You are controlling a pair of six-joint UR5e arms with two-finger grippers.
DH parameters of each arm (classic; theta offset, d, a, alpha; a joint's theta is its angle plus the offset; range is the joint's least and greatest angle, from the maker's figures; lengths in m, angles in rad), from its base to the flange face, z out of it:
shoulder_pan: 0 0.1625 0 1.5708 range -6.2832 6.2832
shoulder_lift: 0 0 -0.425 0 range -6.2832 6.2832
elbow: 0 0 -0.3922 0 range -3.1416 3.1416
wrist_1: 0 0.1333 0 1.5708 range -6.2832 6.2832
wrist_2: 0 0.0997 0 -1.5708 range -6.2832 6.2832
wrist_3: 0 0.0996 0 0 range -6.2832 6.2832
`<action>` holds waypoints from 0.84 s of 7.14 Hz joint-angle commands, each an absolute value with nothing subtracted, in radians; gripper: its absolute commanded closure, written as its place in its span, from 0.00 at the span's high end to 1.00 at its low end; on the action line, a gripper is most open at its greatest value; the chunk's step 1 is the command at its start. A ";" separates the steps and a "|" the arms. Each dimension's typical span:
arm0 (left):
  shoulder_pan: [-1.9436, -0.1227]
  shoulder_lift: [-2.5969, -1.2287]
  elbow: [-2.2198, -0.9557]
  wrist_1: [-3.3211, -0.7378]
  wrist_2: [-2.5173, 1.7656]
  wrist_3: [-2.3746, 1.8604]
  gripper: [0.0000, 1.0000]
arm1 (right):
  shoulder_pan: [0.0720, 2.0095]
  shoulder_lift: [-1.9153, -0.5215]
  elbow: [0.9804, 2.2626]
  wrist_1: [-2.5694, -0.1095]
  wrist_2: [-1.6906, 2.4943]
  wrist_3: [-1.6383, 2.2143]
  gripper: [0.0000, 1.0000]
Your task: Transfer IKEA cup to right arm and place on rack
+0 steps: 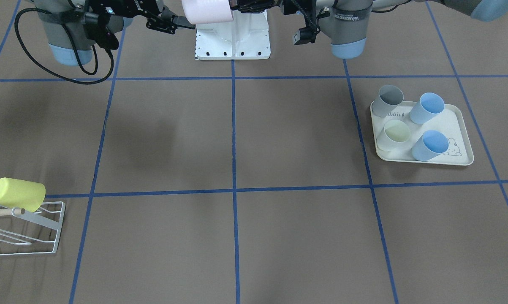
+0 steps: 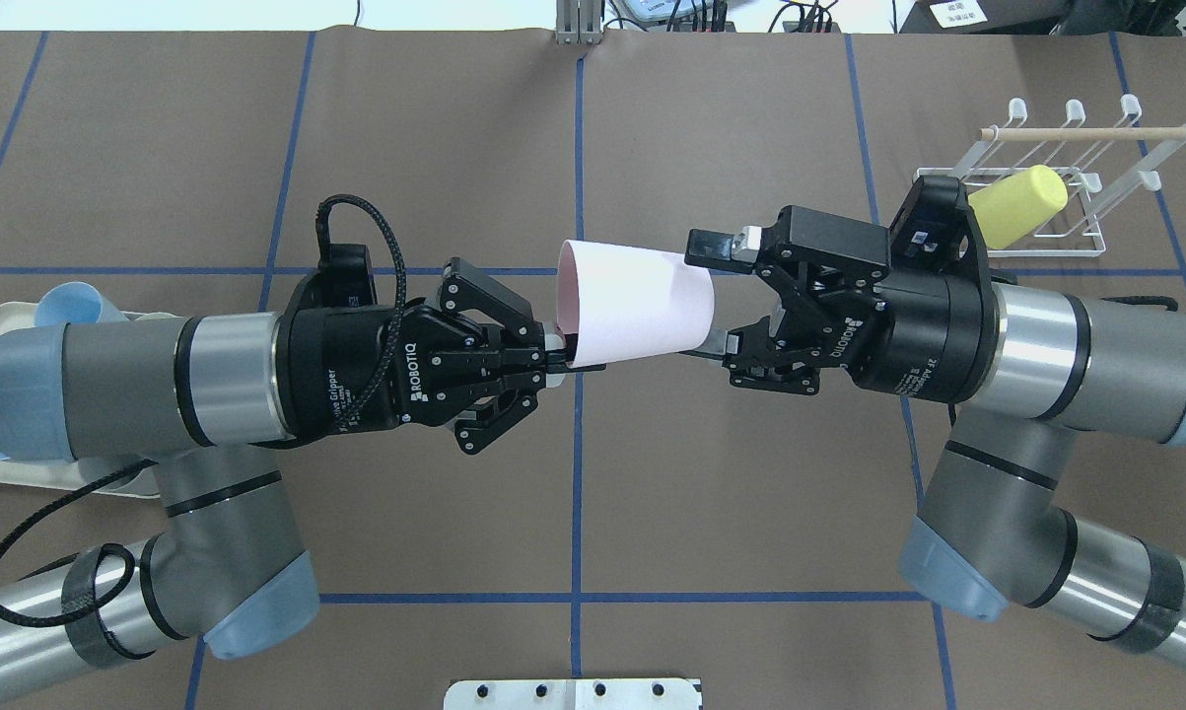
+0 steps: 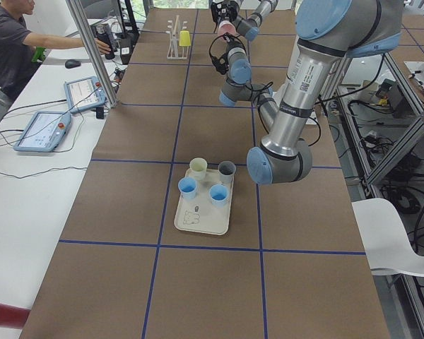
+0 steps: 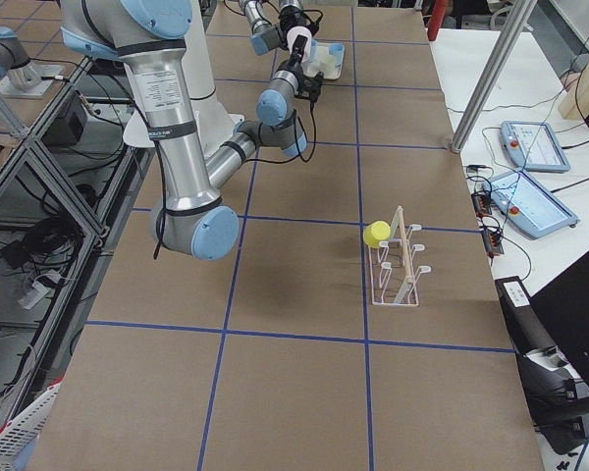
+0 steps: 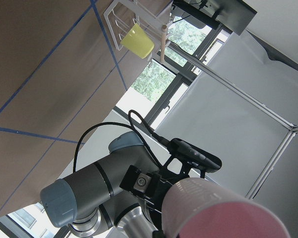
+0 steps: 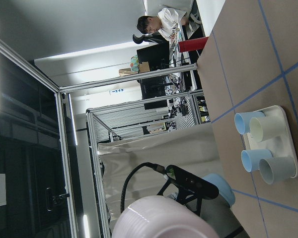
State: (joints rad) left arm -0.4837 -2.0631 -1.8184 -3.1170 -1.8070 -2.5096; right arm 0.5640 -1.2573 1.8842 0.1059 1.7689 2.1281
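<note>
The left gripper (image 2: 556, 357) pinches the pink cup (image 2: 637, 306) by its rim, one finger inside the mouth and one outside. That hold leaves the body and base bare, which looks deliberate, since the other arm needs somewhere to take hold. The cup lies on its side in the air above the middle of the desk (image 2: 731, 513), mouth toward the left arm and closed base toward the right.

The right gripper (image 2: 708, 294) is spread, its fingers straddling the base end, one on each side of the wall. The finger nearer the robot sits against the cup or just beside it. The farther one shows a gap, so I judge there is no grip yet. The right gripper must close before the left lets go, or the cup falls.

Beyond the right arm, toward the desk's far right corner, stands the rack (image 2: 1105, 182), with a yellow cup (image 2: 1018, 205) slid over a slanted prong. A base grip suits that, because the open mouth can lead onto a free prong. At the robot's far left, a tray (image 1: 458, 122) holds four more cups.
</note>
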 commanded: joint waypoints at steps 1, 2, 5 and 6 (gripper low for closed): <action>-0.480 -2.065 -1.819 -3.117 -1.807 -2.510 0.00 | 0.554 -1.244 1.884 0.106 1.756 2.128 0.98; -0.479 -2.065 -1.819 -3.117 -1.807 -2.510 0.00 | 0.552 -1.244 1.882 0.106 1.752 2.126 0.95; -0.480 -2.065 -1.821 -3.119 -1.807 -2.508 0.16 | 0.551 -1.244 1.884 0.106 1.749 2.123 0.42; -0.480 -2.065 -1.821 -3.119 -1.807 -2.507 0.35 | 0.551 -1.244 1.884 0.106 1.750 2.122 0.35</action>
